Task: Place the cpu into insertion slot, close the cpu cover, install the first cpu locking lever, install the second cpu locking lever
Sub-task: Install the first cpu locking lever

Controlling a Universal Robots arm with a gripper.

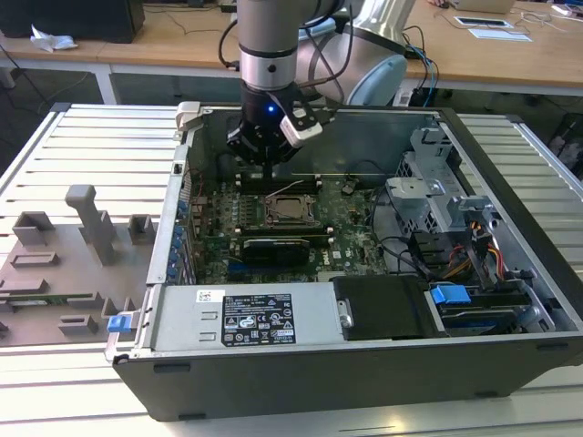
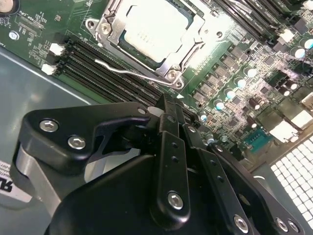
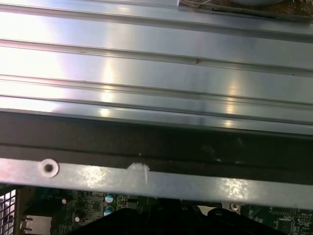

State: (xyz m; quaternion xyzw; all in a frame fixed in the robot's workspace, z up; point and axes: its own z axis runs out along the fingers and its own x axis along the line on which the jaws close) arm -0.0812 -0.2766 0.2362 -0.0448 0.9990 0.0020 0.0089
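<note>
Nearest the lens in the second wrist view, the tool (image 2: 168,115) presents black linkages and screw heads; its fingers meet at a narrow tip, drawn together with nothing between them. Just ahead of that tip run the long black memory slots (image 2: 105,68), and beyond them lies the insertion slot (image 2: 151,34).

The cpu (image 2: 154,29) sits inside that slot, its pale metal top showing through the window of the cpu cover (image 2: 188,46), which lies flat around it. One thin wire locking lever (image 2: 129,71) runs along the slot edge closest to the tool, apparently still unlatched.

In the exterior view, the tool (image 1: 267,168) hangs inside the open computer case (image 1: 364,355), above the memory slots behind the slot (image 1: 287,211).

Handling judgement: the lever is a stiff, springy wire, likely slippery; it is best pushed at its free end. The chip is light and fragile.

Whether the second lever is latched cannot be determined. The first wrist view gives mainly the ribbed surface (image 3: 156,73) and the case rim (image 3: 156,183).
</note>
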